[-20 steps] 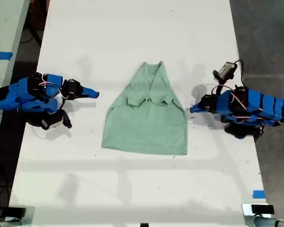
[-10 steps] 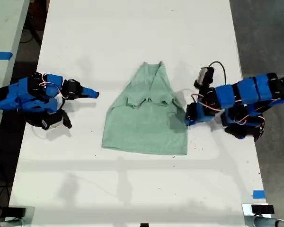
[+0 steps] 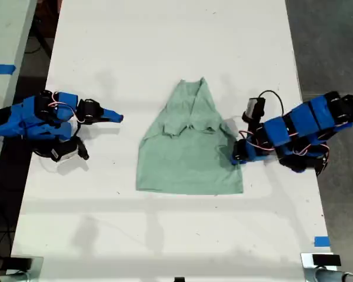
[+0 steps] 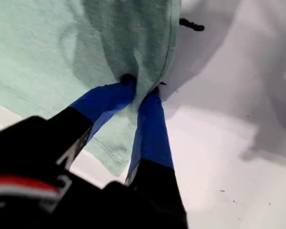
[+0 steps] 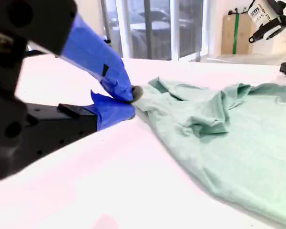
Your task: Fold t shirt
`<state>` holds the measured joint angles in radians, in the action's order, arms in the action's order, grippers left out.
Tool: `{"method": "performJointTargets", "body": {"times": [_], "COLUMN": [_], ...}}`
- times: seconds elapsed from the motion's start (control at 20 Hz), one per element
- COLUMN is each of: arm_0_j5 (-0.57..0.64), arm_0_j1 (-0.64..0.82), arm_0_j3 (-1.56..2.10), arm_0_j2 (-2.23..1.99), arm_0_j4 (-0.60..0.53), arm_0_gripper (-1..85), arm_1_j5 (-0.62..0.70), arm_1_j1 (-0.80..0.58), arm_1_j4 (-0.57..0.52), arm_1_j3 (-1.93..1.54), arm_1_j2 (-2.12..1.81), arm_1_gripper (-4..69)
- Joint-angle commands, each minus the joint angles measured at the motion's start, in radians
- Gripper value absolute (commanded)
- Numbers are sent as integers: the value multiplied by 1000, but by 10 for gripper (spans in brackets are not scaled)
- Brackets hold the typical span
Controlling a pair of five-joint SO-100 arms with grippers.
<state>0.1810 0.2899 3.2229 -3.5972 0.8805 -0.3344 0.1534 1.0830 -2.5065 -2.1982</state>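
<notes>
Quick count: one mint-green t shirt on one white tabletop, two blue arms, each with one hand, and two bits of blue tape out at the edges.

my first gripper pinched on the t shirt edge; my second gripper closed (tips together), well apart from it.
</notes>
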Motion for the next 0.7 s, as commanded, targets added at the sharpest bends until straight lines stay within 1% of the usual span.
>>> {"method": "performJointTargets", "body": {"times": [0.0,0.1,0.15,0.2,0.25,0.35,0.45,0.55,0.65], "arm_0_j5": [-18,-18,-18,-18,-18,-18,-18,-18,-18], "arm_0_j1": [-9,-8,-6,-6,-6,-6,-8,-8,-8], "arm_0_j3": [8,8,8,8,8,8,8,8,6], "arm_0_j2": [-8,-8,-8,-8,-8,-8,-8,-8,-8], "arm_0_j4": [5,5,5,5,5,5,5,5,5], "arm_0_gripper": [0,0,0,0,0,0,0,0,0], "arm_1_j5": [-57,-43,-18,11,41,124,206,278,333], "arm_1_j1": [6,-9,-23,-31,-32,-32,-29,-26,-26], "arm_1_j4": [190,374,420,430,416,341,305,327,403], "arm_1_j3": [-66,43,109,173,241,400,618,885,1173], "arm_1_j2": [-288,-374,-348,-299,-229,-34,230,518,792], "arm_1_gripper": [23,23,23,23,23,23,23,23,23]}}
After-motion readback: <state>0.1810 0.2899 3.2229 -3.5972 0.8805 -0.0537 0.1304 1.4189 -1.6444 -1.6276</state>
